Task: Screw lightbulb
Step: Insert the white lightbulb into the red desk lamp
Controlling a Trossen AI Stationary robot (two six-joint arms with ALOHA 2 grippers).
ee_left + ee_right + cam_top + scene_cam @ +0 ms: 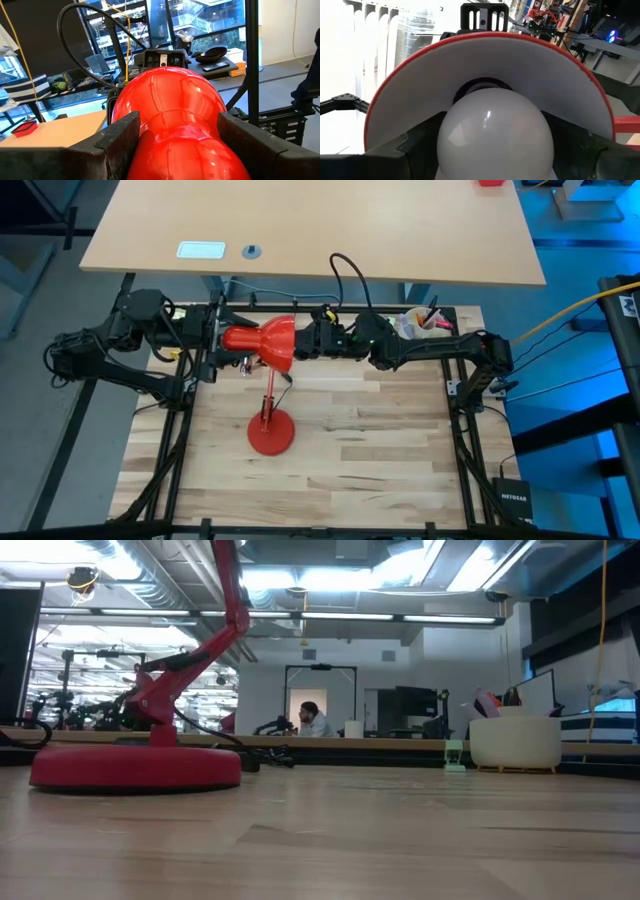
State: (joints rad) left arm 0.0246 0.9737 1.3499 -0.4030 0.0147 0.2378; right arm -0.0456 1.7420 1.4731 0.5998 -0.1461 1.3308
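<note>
2 grippers meet at my red lamp shade [275,343], upper centre of the high view. My right gripper [495,150] clamps the lightbulb [495,135] at the shade's white mouth; beyond it, my left gripper [175,140] pinches the shade's neck.

In the overhead picture the lightbulb cannot be seen, hidden where the right gripper [303,342] meets the mouth of the red lamp shade [275,343] at upper centre. In the right wrist picture the lightbulb [495,135] is cut off by the lower edge, its screw base hidden. In the level picture the lamp arm [228,590] runs off the top edge.
</note>
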